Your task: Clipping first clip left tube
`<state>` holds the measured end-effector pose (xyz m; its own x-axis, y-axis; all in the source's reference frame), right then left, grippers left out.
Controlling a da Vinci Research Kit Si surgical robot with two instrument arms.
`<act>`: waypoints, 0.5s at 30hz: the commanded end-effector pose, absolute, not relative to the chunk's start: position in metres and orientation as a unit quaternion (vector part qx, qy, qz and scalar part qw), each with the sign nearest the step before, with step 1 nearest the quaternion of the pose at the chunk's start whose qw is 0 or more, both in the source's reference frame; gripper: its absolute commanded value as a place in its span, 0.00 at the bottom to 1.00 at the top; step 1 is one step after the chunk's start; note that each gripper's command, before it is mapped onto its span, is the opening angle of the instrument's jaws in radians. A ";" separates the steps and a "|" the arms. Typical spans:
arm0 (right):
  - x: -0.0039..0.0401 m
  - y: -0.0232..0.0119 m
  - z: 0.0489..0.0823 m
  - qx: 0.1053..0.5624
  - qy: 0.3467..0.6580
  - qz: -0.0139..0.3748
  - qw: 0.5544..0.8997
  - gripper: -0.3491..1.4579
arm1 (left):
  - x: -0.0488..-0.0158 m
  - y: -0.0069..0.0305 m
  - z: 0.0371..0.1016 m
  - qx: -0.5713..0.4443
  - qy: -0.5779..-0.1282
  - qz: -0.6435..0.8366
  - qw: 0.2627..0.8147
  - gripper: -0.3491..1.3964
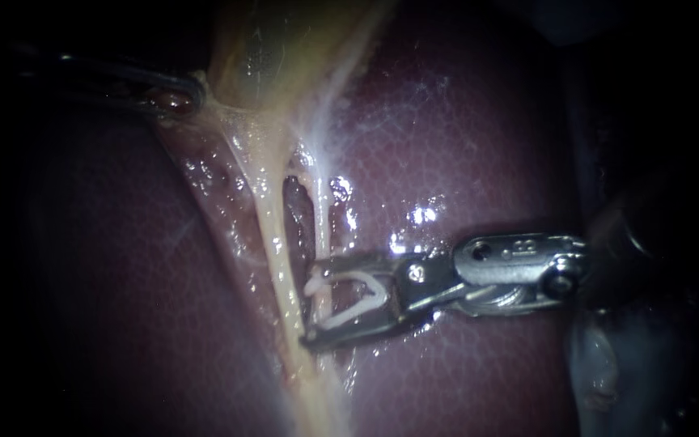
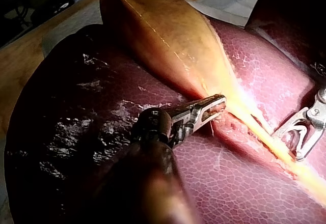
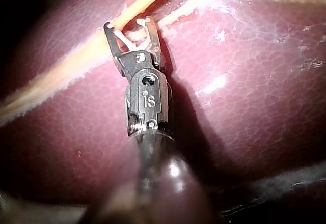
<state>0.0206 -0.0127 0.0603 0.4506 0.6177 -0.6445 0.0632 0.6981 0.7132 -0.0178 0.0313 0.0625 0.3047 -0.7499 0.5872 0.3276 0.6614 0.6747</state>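
The left tube (image 1: 278,251), thick and yellowish, runs down from the gallbladder (image 1: 269,57) over the liver (image 1: 479,137). A thinner right tube (image 1: 322,222) lies beside it. My right instrument (image 1: 311,306) comes in from the right, jaws open, carrying a white clip (image 1: 357,307). The jaw tips reach the left tube's right edge, and the thin tube crosses the gap between them. The right wrist view shows these jaws (image 3: 129,24) spread against the tubes. My left instrument (image 1: 184,99) is shut on tissue at the gallbladder's neck, as its wrist view (image 2: 211,107) also shows.
Stretched pale membrane (image 1: 228,162) spans between the left instrument's grip and the tubes. A small window (image 1: 294,198) opens between the two tubes. The liver (image 2: 244,183) lies under everything; a wooden bench (image 2: 30,56) shows beyond it.
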 end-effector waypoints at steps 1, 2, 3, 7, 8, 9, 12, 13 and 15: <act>0.0206 -0.0127 0.0608 0.347 0.492 0.179 0.779 0.47 | -0.0178 0.0313 0.0625 0.221 -0.477 -0.347 0.777 0.00; 0.0206 -0.0128 0.0612 0.349 0.491 0.180 0.778 0.47 | -0.0178 0.0313 0.0624 0.221 -0.477 -0.347 0.777 0.00; 0.0206 -0.0129 0.0617 0.350 0.490 0.181 0.778 0.47 | -0.0178 0.0313 0.0623 0.221 -0.477 -0.347 0.777 0.00; 0.0207 -0.0132 0.0629 0.360 0.490 0.185 0.772 0.47 | -0.0178 0.0313 0.0622 0.221 -0.477 -0.347 0.777 0.00; 0.0208 -0.0132 0.0631 0.362 0.489 0.186 0.772 0.47 | -0.0178 0.0313 0.0622 0.221 -0.477 -0.347 0.777 0.00; 0.0208 -0.0133 0.0633 0.364 0.489 0.187 0.770 0.47 | -0.0178 0.0313 0.0622 0.221 -0.477 -0.347 0.777 0.00; 0.0209 -0.0132 0.0638 0.374 0.491 0.188 0.764 0.47 | -0.0179 0.0313 0.0622 0.221 -0.477 -0.347 0.777 0.00; 0.0210 -0.0132 0.0638 0.379 0.495 0.189 0.759 0.47 | -0.0179 0.0313 0.0621 0.221 -0.477 -0.347 0.777 0.00; 0.0211 -0.0131 0.0639 0.387 0.502 0.194 0.749 0.47 | -0.0179 0.0313 0.0621 0.221 -0.477 -0.347 0.777 0.00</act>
<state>0.0212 -0.0131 0.0639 0.4122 0.6887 -0.5965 0.1090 0.6127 0.7827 -0.0179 0.0313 0.0621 0.3044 -0.7497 0.5876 0.3274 0.6616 0.6746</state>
